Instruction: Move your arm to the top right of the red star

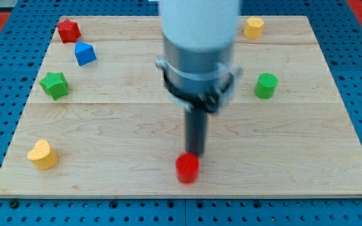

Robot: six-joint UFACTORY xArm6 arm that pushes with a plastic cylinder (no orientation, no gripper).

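The red star (68, 29) sits at the top left corner of the wooden board (307, 138). My tip (194, 154) is far from it, at the view's lower middle, right above and touching or nearly touching a red round block (187, 167). The arm's white and grey body hangs over the board's top middle and hides what lies under it.
A blue block (85, 53) lies just below right of the red star. A green star-like block (54, 85) is at the left, a yellow heart (43, 154) at the lower left, a yellow block (254, 27) at the top right, a green cylinder (266, 85) at the right.
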